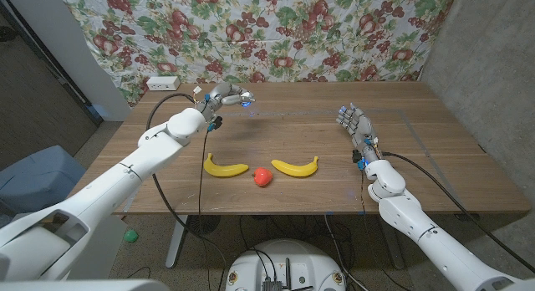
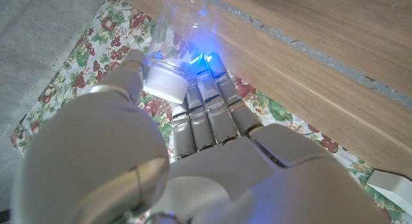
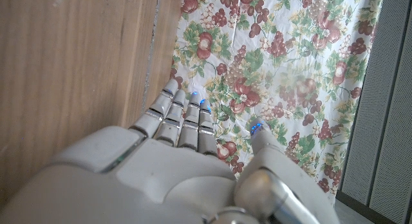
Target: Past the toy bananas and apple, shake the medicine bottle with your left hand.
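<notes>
The clear plastic medicine bottle with its white cap (image 2: 168, 79) sits in the grasp of the robot's left hand (image 1: 224, 97), raised above the wooden table (image 1: 292, 140) near its far edge, toward the far left corner; in the left wrist view the fingers (image 2: 209, 111) curl around the capped end while the see-through body reaches out past them, a blue light glowing at the fingertips. From the head view the bottle (image 1: 247, 99) shows as a small pale blur just beyond the fingers, with a faint shadow on the wood beneath. Nearer the front edge, two yellow toy bananas lie in a row with a small red toy apple (image 1: 262, 177) between them: the left banana (image 1: 225, 166) and the right banana (image 1: 296, 167), each just beside the apple but not touching it. Over on the right side of the table, the right hand (image 1: 353, 121) holds nothing, its fingers (image 3: 181, 118) straight and close together, thumb set a little apart, well clear of the fruit. A white power strip (image 1: 163, 84) rests at the far left corner, and a fruit-patterned cloth (image 1: 276, 32) hangs behind the table.
</notes>
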Controlling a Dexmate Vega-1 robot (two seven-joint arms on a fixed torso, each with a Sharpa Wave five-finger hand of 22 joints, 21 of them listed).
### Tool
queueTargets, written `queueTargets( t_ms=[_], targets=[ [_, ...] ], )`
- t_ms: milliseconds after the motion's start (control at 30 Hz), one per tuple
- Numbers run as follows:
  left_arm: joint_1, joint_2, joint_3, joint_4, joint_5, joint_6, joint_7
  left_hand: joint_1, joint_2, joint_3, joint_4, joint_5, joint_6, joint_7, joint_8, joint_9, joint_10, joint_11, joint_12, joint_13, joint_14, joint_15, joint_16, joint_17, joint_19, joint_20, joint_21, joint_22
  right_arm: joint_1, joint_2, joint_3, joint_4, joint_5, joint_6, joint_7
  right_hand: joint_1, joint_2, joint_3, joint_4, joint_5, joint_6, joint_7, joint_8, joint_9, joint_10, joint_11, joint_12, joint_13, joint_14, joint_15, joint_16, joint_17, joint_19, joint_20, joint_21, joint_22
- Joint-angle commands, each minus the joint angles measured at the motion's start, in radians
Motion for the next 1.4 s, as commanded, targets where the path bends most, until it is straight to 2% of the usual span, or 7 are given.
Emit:
queueTargets(
  t_ms=[33, 167, 333, 667, 800, 1100, 1400],
  targets=[
    [0.069, -0.048, -0.042, 0.003, 0.033, -0.100, 0.164, 0.172, 0.177, 0.007, 0.004, 0.007, 0.058, -0.014, 0.008, 0.003, 0.175, -0.169, 0.002, 0.005, 0.044, -0.155, 0.002, 0.005, -0.003, -0.093, 0.006, 0.000, -0.008, -0.004, 0.003, -0.009, 0.003, 0.002, 0.002, 0.000, 0.006, 0.001, -0.003, 0.005, 0.012, 0.000, 0.003, 0.003, 0.006, 0.000, -0.007, 0.005, 0.009, -0.001, -0.001, 0.002, 0.005, -0.001, -0.005, 0.005],
    [0.112, -0.101, -0.073, 0.011, 0.060, -0.152, 0.299, 0.173, 0.178, 0.007, 0.004, 0.007, 0.058, -0.015, 0.008, 0.003, 0.175, -0.171, 0.001, 0.004, 0.046, -0.155, 0.004, 0.005, -0.003, -0.094, 0.007, 0.000, -0.007, -0.003, 0.002, -0.008, 0.002, 0.002, 0.002, 0.000, 0.006, 0.001, -0.003, 0.005, 0.011, 0.000, 0.003, 0.003, 0.006, 0.000, -0.007, 0.005, 0.009, 0.000, -0.001, 0.002, 0.005, 0.000, -0.006, 0.005],
    [0.140, -0.160, -0.096, 0.036, 0.091, -0.214, 0.416, 0.172, 0.179, 0.007, 0.005, 0.006, 0.058, -0.017, 0.008, 0.003, 0.177, -0.168, 0.001, 0.004, 0.046, -0.155, 0.004, 0.005, -0.003, -0.095, 0.008, 0.000, -0.002, -0.002, 0.000, -0.004, 0.001, 0.002, 0.006, 0.000, 0.006, 0.001, -0.003, 0.005, 0.012, -0.001, 0.003, 0.003, 0.006, -0.001, -0.007, 0.005, 0.008, -0.002, -0.002, 0.002, 0.005, 0.000, -0.007, 0.005],
    [0.149, -0.173, -0.107, 0.040, 0.100, -0.230, 0.426, 0.172, 0.178, 0.007, 0.005, 0.006, 0.058, -0.019, 0.008, 0.003, 0.179, -0.172, 0.001, 0.004, 0.047, -0.155, 0.004, 0.006, -0.004, -0.095, 0.011, 0.000, -0.002, -0.002, -0.003, -0.009, -0.006, -0.001, -0.001, 0.000, 0.006, 0.001, -0.003, 0.005, 0.011, 0.000, 0.003, 0.003, 0.006, -0.001, -0.007, 0.005, 0.009, -0.002, -0.002, 0.001, 0.005, -0.001, -0.010, 0.005],
    [0.149, -0.163, -0.108, 0.030, 0.093, -0.212, 0.402, 0.172, 0.177, 0.007, 0.004, 0.006, 0.060, -0.020, 0.009, 0.003, 0.179, -0.171, 0.000, 0.004, 0.048, -0.156, 0.004, 0.006, -0.004, -0.095, 0.012, 0.000, -0.007, -0.002, -0.002, -0.014, -0.007, -0.001, -0.007, 0.000, 0.006, 0.001, -0.003, 0.005, 0.011, 0.000, 0.003, 0.003, 0.007, -0.001, -0.007, 0.005, 0.009, -0.002, -0.002, 0.001, 0.006, 0.000, -0.010, 0.005],
    [0.113, -0.067, -0.083, -0.015, 0.055, -0.107, 0.221, 0.171, 0.177, 0.007, 0.005, 0.006, 0.061, -0.018, 0.009, 0.003, 0.179, -0.172, 0.000, 0.005, 0.048, -0.156, 0.004, 0.006, -0.004, -0.095, 0.015, 0.000, -0.013, -0.001, -0.003, -0.022, -0.010, -0.001, -0.013, 0.000, 0.005, 0.001, -0.003, 0.005, 0.011, 0.001, 0.003, 0.003, 0.007, 0.000, -0.007, 0.005, 0.010, -0.002, -0.002, 0.002, 0.007, -0.001, -0.013, 0.005],
    [0.071, -0.009, -0.056, -0.030, 0.022, -0.033, 0.090, 0.171, 0.177, 0.008, 0.004, 0.006, 0.059, -0.018, 0.009, 0.003, 0.179, -0.172, -0.001, 0.005, 0.047, -0.155, 0.003, 0.005, -0.005, -0.095, 0.017, -0.001, -0.013, 0.000, -0.006, -0.025, -0.016, -0.002, -0.017, 0.000, 0.005, 0.001, -0.003, 0.005, 0.011, 0.000, 0.003, 0.003, 0.007, 0.000, -0.007, 0.005, 0.010, -0.002, -0.003, 0.001, 0.008, -0.001, -0.014, 0.005]
  ],
)
